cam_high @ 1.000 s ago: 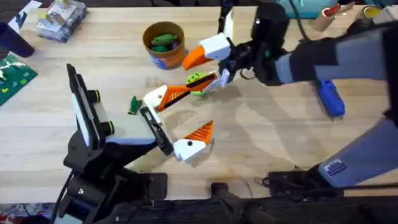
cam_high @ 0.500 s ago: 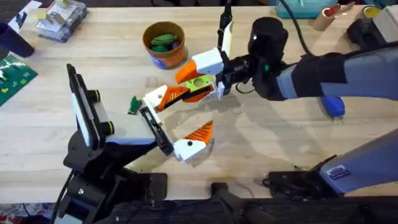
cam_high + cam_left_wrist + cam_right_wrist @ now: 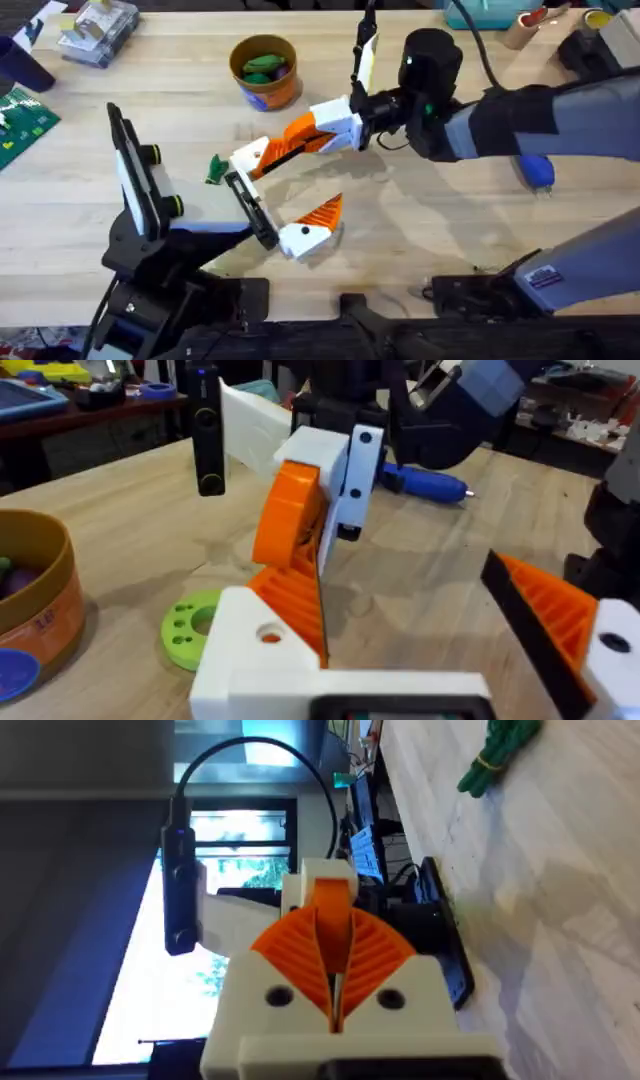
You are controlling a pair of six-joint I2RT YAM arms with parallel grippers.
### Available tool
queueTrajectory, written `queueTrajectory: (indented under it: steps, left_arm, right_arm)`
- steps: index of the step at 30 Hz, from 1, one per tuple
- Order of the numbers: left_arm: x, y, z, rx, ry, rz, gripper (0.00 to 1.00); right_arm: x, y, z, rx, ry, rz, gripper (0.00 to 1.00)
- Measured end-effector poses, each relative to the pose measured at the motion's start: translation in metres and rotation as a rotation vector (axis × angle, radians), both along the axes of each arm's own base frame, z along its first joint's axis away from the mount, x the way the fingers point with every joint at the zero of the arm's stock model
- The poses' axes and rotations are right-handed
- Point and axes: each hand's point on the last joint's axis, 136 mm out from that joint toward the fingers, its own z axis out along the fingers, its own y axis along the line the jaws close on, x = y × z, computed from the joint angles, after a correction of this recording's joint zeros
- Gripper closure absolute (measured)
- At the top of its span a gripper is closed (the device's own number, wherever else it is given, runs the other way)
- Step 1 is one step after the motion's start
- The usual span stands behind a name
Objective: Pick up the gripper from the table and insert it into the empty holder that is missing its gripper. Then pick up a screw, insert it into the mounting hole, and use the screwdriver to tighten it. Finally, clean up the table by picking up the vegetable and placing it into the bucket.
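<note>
Pale wooden table (image 3: 420,230) throughout; the right gripper (image 3: 318,128) hovered pinched shut, empty. Beside the holder (image 3: 250,208) lay the vegetable (image 3: 214,168), probably light and soft, best pinched mid-body.

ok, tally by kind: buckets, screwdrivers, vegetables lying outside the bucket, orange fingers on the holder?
bucket: 1
screwdriver: 1
vegetable on the table: 1
orange fingers on the holder: 2
Total: 5

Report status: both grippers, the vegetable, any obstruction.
Left gripper open. Right gripper shut, empty, close to left's far finger. Vegetable on table, outside bucket. Green disc lying below right gripper.
</note>
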Motion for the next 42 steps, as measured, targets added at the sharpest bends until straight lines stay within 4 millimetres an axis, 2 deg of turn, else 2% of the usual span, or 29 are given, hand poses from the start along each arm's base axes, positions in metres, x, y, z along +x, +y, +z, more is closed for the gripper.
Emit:
queueTrajectory:
  steps: [42]
  left_arm:
    - [0.015,0.011,0.000,-0.004,0.011,0.106,0.014]
  right_arm:
    - [0.011,0.022,-0.003,-0.020,-0.029,-0.122,0.991]
